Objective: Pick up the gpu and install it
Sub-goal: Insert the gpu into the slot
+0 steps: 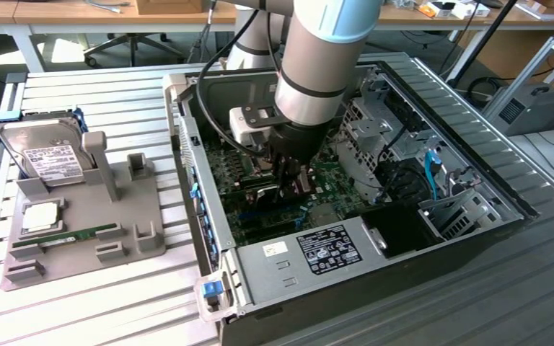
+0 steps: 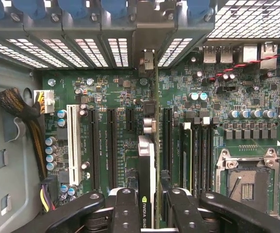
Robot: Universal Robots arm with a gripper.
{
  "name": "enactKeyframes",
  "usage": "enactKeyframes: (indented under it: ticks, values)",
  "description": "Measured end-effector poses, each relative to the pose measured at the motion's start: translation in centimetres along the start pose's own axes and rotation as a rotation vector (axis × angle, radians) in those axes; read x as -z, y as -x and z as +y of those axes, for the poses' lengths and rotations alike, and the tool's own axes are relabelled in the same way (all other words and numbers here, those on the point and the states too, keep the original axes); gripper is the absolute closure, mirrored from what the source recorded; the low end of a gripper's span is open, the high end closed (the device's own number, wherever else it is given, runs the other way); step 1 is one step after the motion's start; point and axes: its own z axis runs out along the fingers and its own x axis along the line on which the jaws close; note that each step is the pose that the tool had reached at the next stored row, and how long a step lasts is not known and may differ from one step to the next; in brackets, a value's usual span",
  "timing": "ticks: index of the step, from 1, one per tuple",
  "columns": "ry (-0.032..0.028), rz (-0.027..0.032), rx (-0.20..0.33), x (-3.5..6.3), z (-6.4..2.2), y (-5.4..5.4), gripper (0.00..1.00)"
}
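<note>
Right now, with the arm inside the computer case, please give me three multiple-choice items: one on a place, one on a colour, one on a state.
1. Where is the gpu?
A. on the grey holder
B. between the gripper's fingers, edge-on above the motherboard
C. on the power supply

2. What colour is the long slot near the cable bundle?
A. white
B. red
C. yellow

3. How is the gripper?
A. open and free
B. shut on the gpu
C. shut on the hard drive

Answers: 1 B, the wrist view shows the card held over the motherboard; 2 A, it is plainly white; 3 B, fingers press both card faces.
</note>
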Motion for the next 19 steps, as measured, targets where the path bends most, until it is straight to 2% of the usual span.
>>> enactKeyframes:
  ticks: [4, 19]
  values:
    - [0.0000, -0.0046, 0.000, -0.02, 0.01, 0.00, 0.73]
    - [-0.0002, -0.0052, 0.000, -0.35, 0.01, -0.01, 0.73]
